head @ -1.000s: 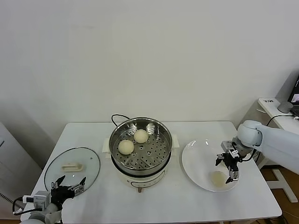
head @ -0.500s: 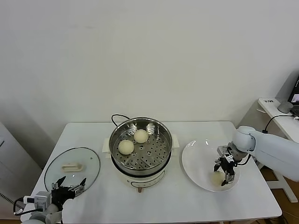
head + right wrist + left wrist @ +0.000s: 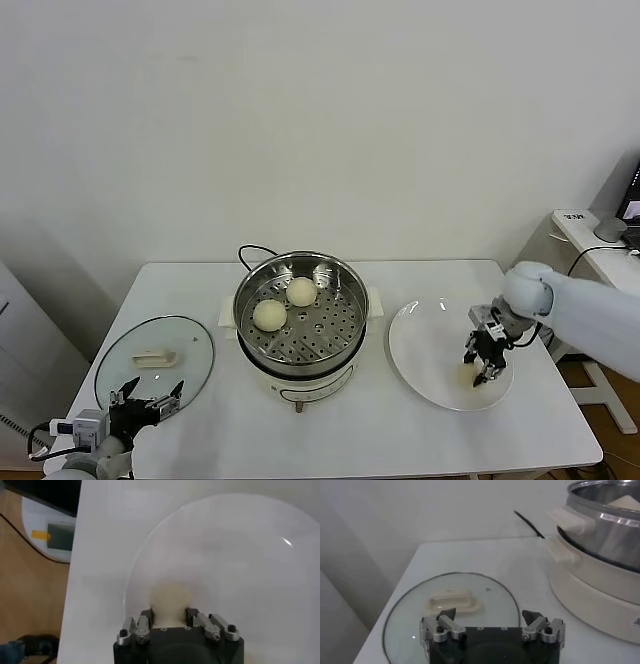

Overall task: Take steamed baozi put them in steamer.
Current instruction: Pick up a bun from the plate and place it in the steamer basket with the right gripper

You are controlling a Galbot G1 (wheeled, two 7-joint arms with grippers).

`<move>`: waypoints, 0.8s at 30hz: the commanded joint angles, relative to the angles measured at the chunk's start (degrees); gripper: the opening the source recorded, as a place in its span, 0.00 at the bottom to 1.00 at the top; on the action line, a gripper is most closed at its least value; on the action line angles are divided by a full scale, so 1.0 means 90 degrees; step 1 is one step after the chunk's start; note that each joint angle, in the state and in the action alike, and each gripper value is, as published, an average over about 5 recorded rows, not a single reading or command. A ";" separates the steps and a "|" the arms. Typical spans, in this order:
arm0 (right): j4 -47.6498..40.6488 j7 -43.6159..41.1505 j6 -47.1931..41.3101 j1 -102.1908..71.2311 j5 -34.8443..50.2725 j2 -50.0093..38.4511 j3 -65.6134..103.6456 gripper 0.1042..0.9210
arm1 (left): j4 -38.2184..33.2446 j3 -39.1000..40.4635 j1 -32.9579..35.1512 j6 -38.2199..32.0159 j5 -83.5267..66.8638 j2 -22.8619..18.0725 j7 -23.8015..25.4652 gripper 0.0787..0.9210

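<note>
White tabletop [image 3: 400, 440] under a plain pale wall, and the steamer [image 3: 300, 312] stands at its middle, a shiny steel pot on a cream base with its black cord [image 3: 252, 252] running off behind. Inside, on the perforated tray, two baozi are already down: one [image 3: 269, 314] toward my left arm's side, the other [image 3: 301, 291] just beside it, farther back. To the right of the steamer lies the white plate [image 3: 420, 335], and my right gripper [image 3: 479, 368] is low over it, fingers [image 3: 145, 621] set on either side of a third baozi [image 3: 467, 373] on the near part of the plate. They hug the bun's sides closely, though I cannot tell whether they are actually pressing it. To the left of the steamer the glass lid [image 3: 155, 358] lies flat, white handle up. My left gripper [image 3: 150, 396] is parked at the lid's near edge, fingers spread wide, holding nothing.
</note>
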 commanded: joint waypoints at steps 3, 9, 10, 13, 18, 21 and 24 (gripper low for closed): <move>0.0032 -0.0111 0.0504 0.2355 0.0939 0.0716 -0.0383 0.39 | 0.0022 0.0053 -0.0074 0.0026 -0.0005 0.0012 -0.0005 0.88; -0.0269 -0.0095 0.1626 0.2594 0.1516 0.1707 -0.0117 0.39 | 0.0013 0.0088 -0.0092 0.0016 -0.0007 0.0030 -0.0001 0.88; -0.0286 -0.0101 0.1787 0.2606 0.1510 0.1828 -0.0100 0.39 | 0.0010 0.0091 -0.0091 0.0014 -0.0008 0.0037 0.0000 0.88; -0.0299 -0.0119 0.2264 0.2615 0.1509 0.2188 -0.0089 0.39 | 0.0005 0.0096 -0.0085 0.0006 -0.0010 0.0057 0.0002 0.88; -0.0212 -0.0137 0.2962 0.2579 0.1384 0.2812 -0.0064 0.39 | 0.0007 0.0112 -0.0083 0.0003 -0.0010 0.0083 0.0003 0.88; -0.0189 -0.0177 0.3350 0.2507 0.1182 0.3184 -0.0047 0.39 | 0.0002 0.0122 -0.0095 0.0007 -0.0015 0.0088 0.0003 0.88; -0.0093 -0.0277 0.3783 0.2383 0.0791 0.3506 -0.0007 0.40 | 0.0007 0.0124 -0.0109 0.0015 -0.0033 0.0090 0.0002 0.88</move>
